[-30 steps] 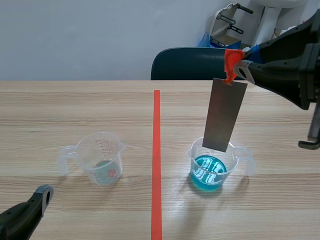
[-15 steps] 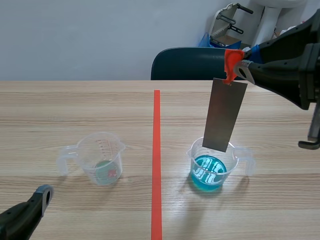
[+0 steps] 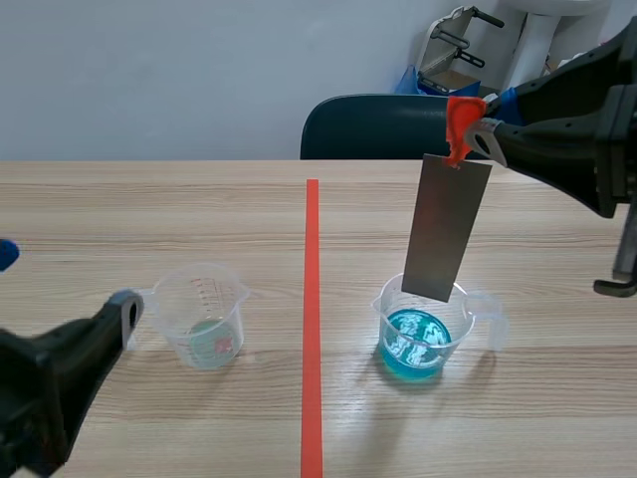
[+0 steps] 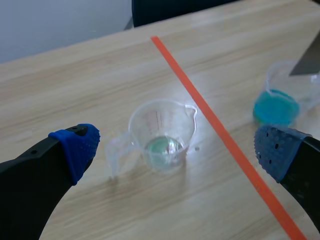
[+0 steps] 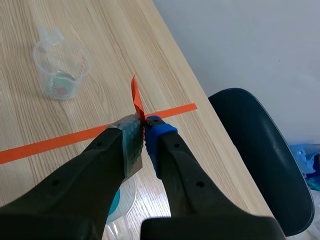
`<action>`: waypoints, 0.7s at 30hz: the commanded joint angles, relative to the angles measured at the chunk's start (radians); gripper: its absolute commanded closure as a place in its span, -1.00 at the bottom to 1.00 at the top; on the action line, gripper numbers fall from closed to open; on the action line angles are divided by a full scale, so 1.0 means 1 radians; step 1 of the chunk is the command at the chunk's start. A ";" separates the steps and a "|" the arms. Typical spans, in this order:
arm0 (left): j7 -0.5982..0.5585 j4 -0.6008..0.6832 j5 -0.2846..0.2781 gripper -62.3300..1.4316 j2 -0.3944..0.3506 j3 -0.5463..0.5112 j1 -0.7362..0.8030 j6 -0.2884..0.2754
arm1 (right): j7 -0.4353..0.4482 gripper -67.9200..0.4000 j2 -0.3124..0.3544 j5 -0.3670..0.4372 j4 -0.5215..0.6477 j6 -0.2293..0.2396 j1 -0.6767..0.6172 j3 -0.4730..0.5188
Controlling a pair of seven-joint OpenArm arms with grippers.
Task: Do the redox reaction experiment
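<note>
Pinches flat grey metal strip (image 3: 445, 227) in right gripper (image 5: 144, 129), upper right, over clear plastic cup of blue liquid (image 3: 416, 334); holds left gripper (image 4: 175, 147) released, lower left.

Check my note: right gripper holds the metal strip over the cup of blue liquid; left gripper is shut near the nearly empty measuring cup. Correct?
No: the left gripper is open, not shut. The left wrist view shows its fingers wide apart, the measuring cup ahead between them. The right gripper does hold the metal strip.
</note>
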 commanded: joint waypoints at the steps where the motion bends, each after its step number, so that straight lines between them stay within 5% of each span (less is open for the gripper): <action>1: -0.016 -0.032 -0.024 -1.00 -0.003 0.023 -0.065 -0.035 | 0.015 0.96 0.009 0.007 0.016 -0.006 0.011 0.009; 7: -0.016 -0.200 -0.031 -1.00 -0.008 0.138 -0.318 -0.162 | 0.014 0.96 0.009 0.007 0.016 -0.006 0.011 0.009; 17: -0.036 -0.482 -0.031 0.51 -0.014 0.446 -0.666 -0.176 | 0.014 0.96 0.009 0.007 0.016 -0.006 0.011 0.009; 21: -0.100 -0.568 -0.031 0.82 -0.014 0.577 -0.775 -0.175 | 0.014 0.96 0.009 0.007 0.016 -0.006 0.011 0.009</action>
